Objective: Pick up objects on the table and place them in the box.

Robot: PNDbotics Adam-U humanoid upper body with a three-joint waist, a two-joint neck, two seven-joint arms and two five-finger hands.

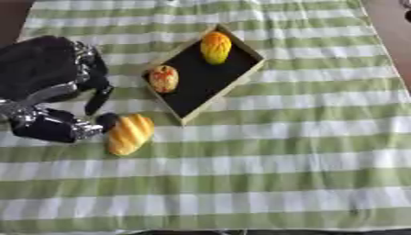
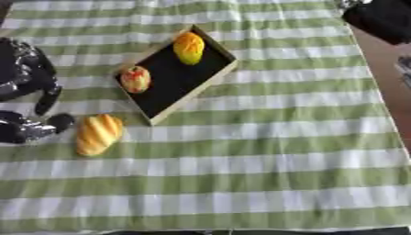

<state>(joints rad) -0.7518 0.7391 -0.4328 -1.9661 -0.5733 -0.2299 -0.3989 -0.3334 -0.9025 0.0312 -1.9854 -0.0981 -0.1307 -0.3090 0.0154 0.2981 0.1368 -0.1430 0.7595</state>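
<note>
The left hand [image 1: 60,98] comes in over the left edge of the table, black with silver joints. Its fingers [image 1: 99,98] reach down and toward the right while the thumb [image 1: 106,121] sits lower, and the two are nearly closed, holding nothing. The tip of the thumb is right against the upper left end of a bread roll [image 1: 129,133], though whether it truly touches cannot be told. The fingers hang apart from the roll, above it in the view.

The roll is long, golden yellow and ridged, lying at a slant on the green and white striped cloth [image 1: 281,156] near the table's left edge, just outside the box. The box [image 1: 241,78] is a shallow tray with a light wooden rim and a dark floor, set cornerwise on the cloth toward the far middle part of the table. Its near corner points down close to the roll without touching it.

Inside the box are two things. An orange-yellow oval fruit [image 1: 215,47] lies in the far corner, and a rounder yellowish piece with red marks [image 1: 163,78] lies against the left side; what that piece is cannot be made out.

In the right eye view a dark shape, probably the right hand [image 2: 384,18], shows at the far right corner, past the edge of the cloth; how its fingers are set cannot be told.
</note>
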